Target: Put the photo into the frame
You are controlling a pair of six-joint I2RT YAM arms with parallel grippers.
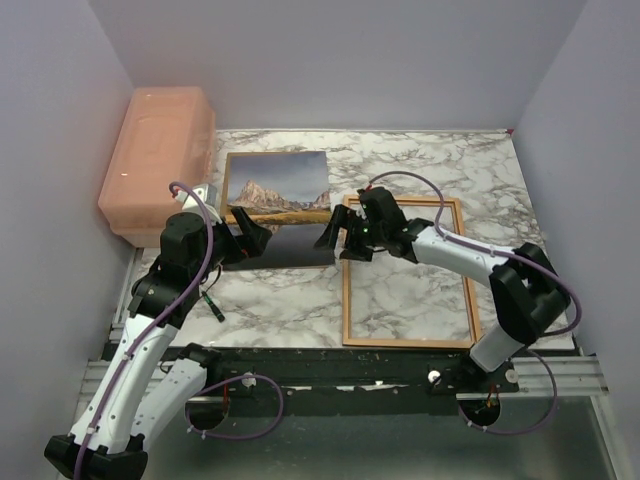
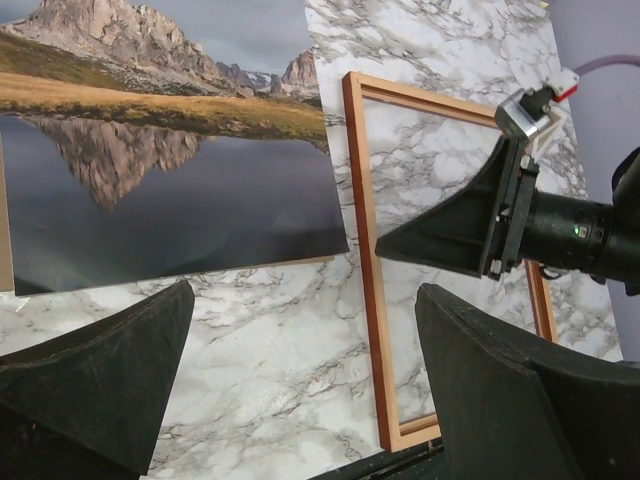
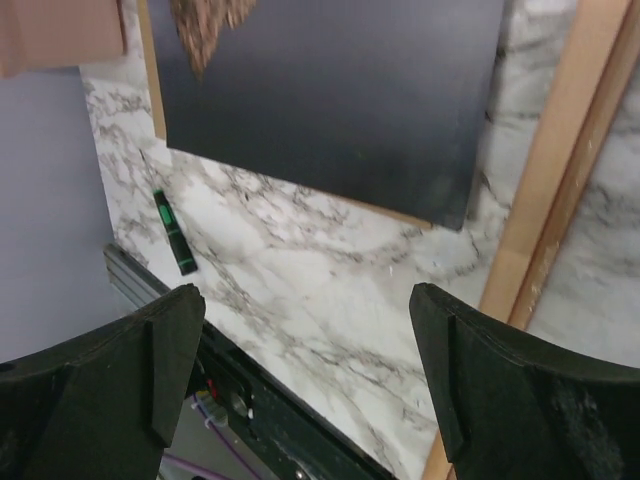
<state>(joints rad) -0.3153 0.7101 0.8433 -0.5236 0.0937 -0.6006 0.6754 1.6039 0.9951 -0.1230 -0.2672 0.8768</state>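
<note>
The photo, a mountain mirrored in a lake, lies face up on a brown board at the back middle of the marble table. The frame lies flat just right of it, showing marble through its pane. My left gripper hovers open over the photo's near left part. My right gripper hovers open at the photo's near right corner, over the frame's left rail. In the left wrist view the photo, the frame and the right gripper show beyond my open left gripper. The right gripper holds nothing; the photo and frame lie ahead of it.
A pink translucent box stands at the back left. A green and black marker lies on the marble near the left arm, also the marker in the right wrist view. A dark rail runs along the near table edge. The brown board's edge peeks from under the photo.
</note>
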